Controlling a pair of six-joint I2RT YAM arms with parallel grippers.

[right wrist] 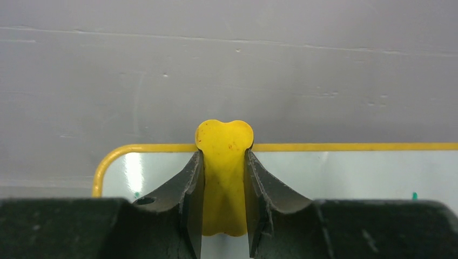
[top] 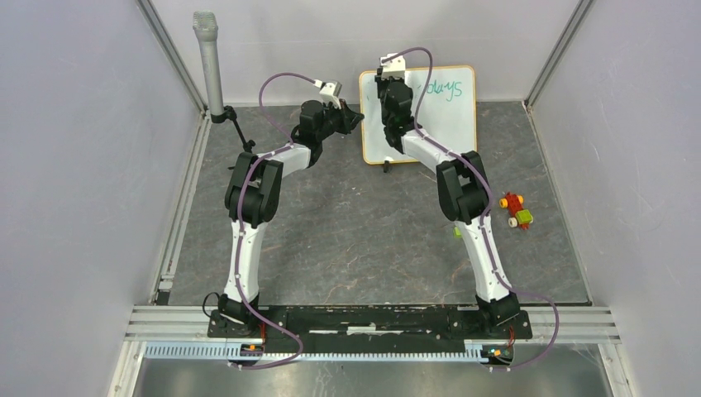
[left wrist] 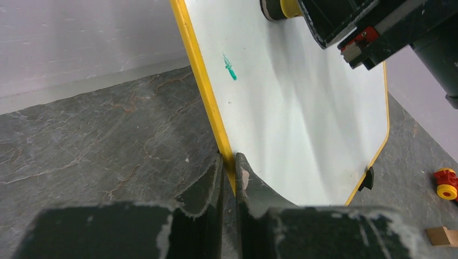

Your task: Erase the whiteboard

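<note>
The whiteboard, white with an orange-yellow frame, stands upright at the back of the table. Teal writing shows on its upper right. My left gripper is shut on the board's left frame edge, one finger on each side. A teal mark sits near that edge. My right gripper is shut on a yellow eraser at the board's top left corner. The eraser's end rests against the board face.
A grey microphone on a stand is at the back left. Red, yellow and green toy bricks lie right of the right arm, also in the left wrist view. A wooden block lies nearby. Walls enclose the table.
</note>
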